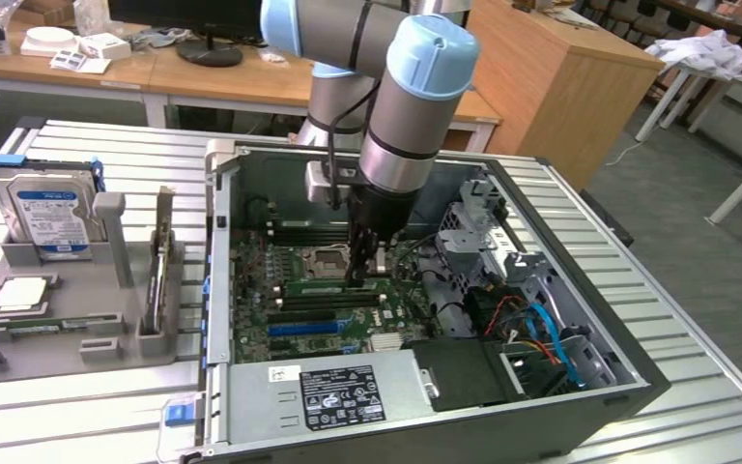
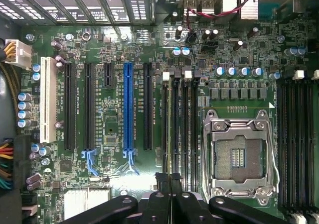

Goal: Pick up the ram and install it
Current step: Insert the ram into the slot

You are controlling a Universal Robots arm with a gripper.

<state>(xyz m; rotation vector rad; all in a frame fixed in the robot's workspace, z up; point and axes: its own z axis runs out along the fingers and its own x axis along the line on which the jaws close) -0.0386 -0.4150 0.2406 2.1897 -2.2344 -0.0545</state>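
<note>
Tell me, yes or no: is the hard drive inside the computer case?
No, the hard drive stands in the grey holder outside the computer case, to the exterior view's left of it.

I look down on a motherboard (image 2: 112,129) with a metal-framed CPU socket (image 2: 239,157) and a blue slot (image 2: 128,104) between black slots (image 2: 70,107). The open computer case (image 1: 629,372) lies on a slatted table (image 1: 100,155). At the exterior view's left a hard drive (image 1: 49,208) stands upright in a grey holder (image 1: 36,343).

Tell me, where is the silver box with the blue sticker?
The hard drive stands upright in the grey holder on the exterior view's left, just outside the open computer case.
</note>
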